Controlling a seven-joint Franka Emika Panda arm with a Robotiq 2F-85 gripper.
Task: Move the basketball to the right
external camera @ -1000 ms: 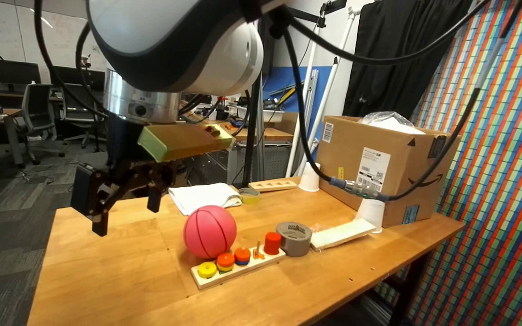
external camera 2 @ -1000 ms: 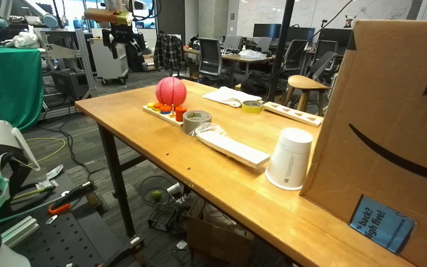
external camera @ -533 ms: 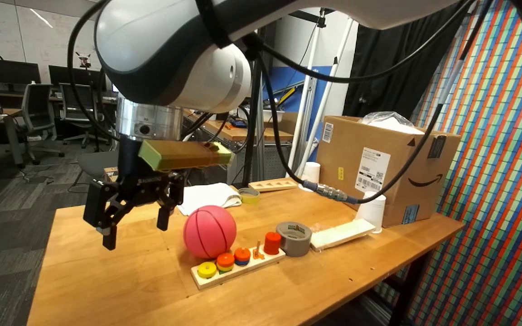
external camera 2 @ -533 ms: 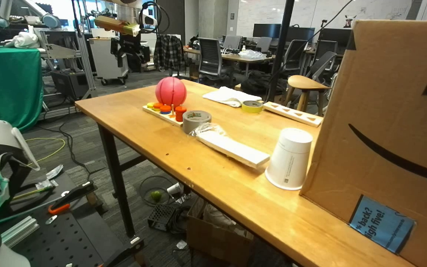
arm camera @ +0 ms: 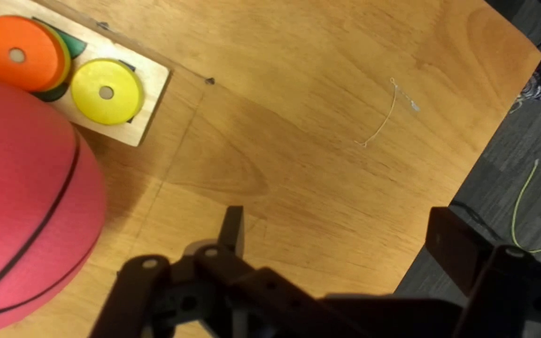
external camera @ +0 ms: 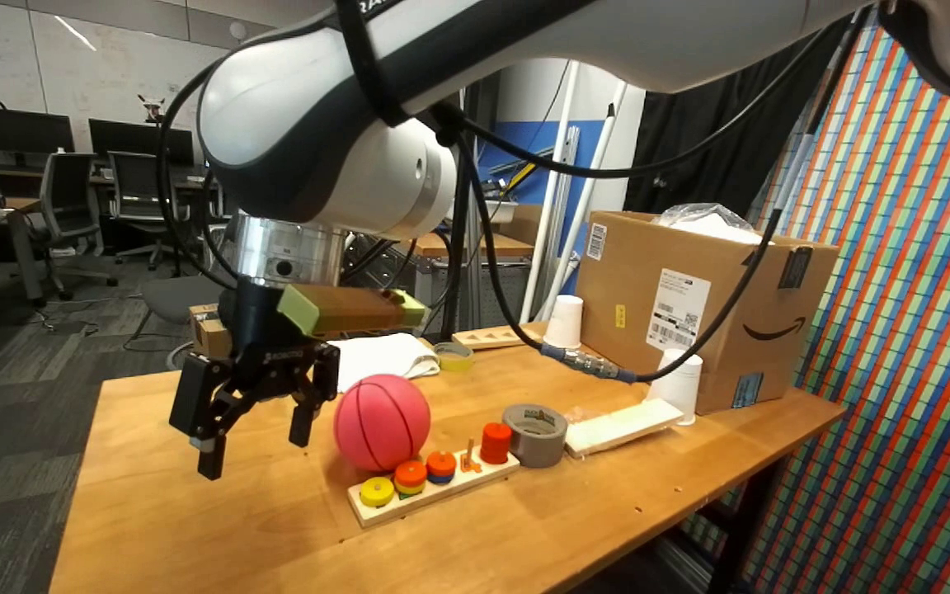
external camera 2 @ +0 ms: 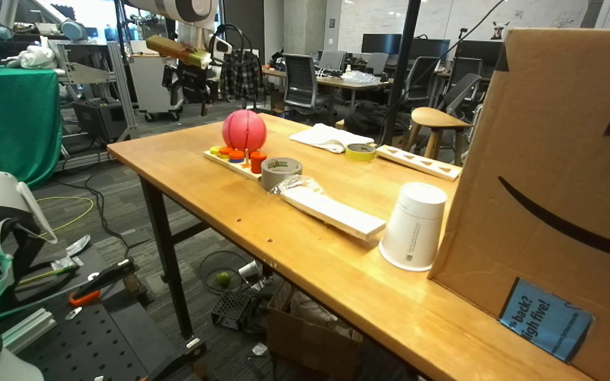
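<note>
The pinkish-red basketball rests on the wooden table in both exterior views, right behind a board of stacking rings. At the left of the wrist view the basketball is partly cut off by the frame. My gripper hangs above the tabletop beside the ball, on the ball's left in that exterior view, and does not appear to touch it. Seen from the wrist, the gripper has its fingers wide apart, with only bare tabletop and floor visible between them.
The ring board sits close against the ball, followed by a grey tape roll and a white plank. A white cloth lies behind. A cardboard box stands at the far end. The table edge passes near one finger.
The arm has come down and shifted rightward in an exterior view, bringing the open gripper lower and nearer to the ball. Ball, board and tape roll stay where they were.
</note>
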